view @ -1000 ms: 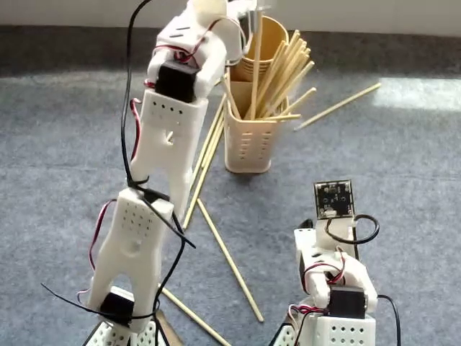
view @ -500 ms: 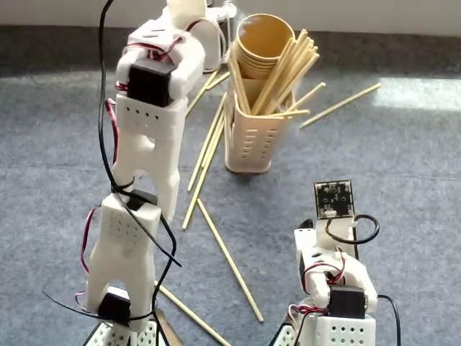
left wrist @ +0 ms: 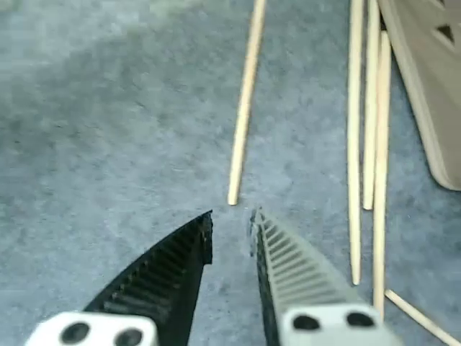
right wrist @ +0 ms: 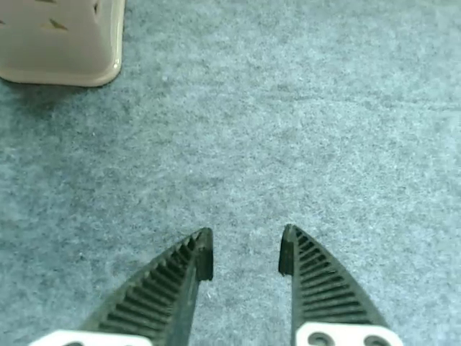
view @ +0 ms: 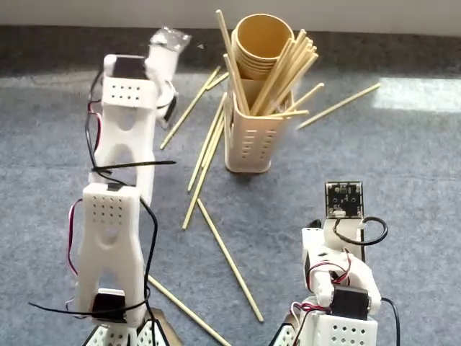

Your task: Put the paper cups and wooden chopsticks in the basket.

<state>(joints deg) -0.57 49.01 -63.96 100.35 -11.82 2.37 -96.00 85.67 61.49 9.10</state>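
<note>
A stack of paper cups (view: pixel 263 40) stands in the beige basket (view: pixel 251 140) together with several wooden chopsticks (view: pixel 284 72). More chopsticks lie loose on the carpet left of the basket (view: pixel 207 144). My left arm (view: pixel 130 101) is over the carpet to the left of the basket. Its gripper (left wrist: pixel 232 220) is open a little and holds nothing, with the end of one loose chopstick (left wrist: pixel 245 108) just ahead of the fingertips. Several other chopsticks (left wrist: pixel 356 144) and the basket wall (left wrist: pixel 432 86) lie beside it. My right gripper (right wrist: pixel 245 251) is open over bare carpet, the basket's corner (right wrist: pixel 61 43) farther off.
Grey carpet covers the table. One chopstick (view: pixel 338 106) lies right of the basket, another (view: pixel 227 259) runs diagonally between the arms, and one (view: pixel 180 310) lies near the left arm's base. My right arm (view: pixel 338 267) sits low at the front right.
My left arm has swung from above the basket back to the left and down toward the carpet. The chopstick it held upright now stands in the basket. The right arm shifted slightly.
</note>
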